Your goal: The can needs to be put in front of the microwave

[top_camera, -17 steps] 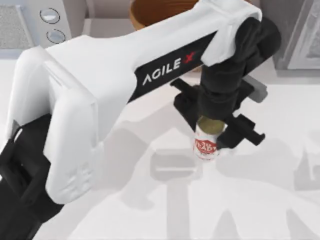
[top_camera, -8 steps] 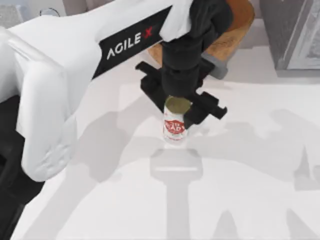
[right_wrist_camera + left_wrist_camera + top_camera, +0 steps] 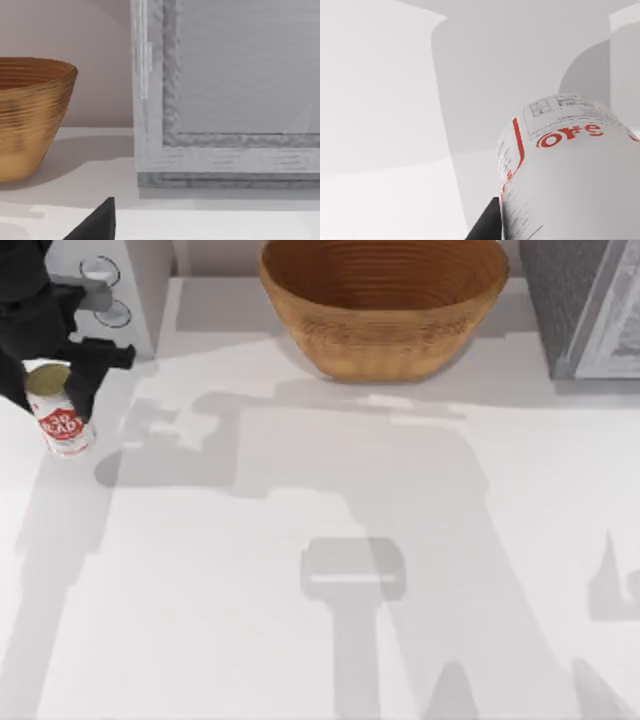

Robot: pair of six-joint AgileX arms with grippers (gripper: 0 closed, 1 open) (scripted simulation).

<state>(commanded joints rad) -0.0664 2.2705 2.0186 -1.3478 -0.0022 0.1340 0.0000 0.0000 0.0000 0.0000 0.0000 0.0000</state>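
Can [image 3: 62,422]: held upright just in front of the microwave [image 3: 110,285], at the counter's left edge; whether it touches the counter [image 3: 320,540] cannot be told.
Left tool [image 3: 50,370]: placed directly over the can, pinching the can near its gold lid.
Right tool [image 3: 95,222]: one dark tip is seen near the grey box [image 3: 225,100]; whether it is spread cannot be told.
Basket [image 3: 385,300]: set to the right of the microwave, at the counter's back.
Grey box [image 3: 585,305]: set far right of the microwave, beyond the basket.
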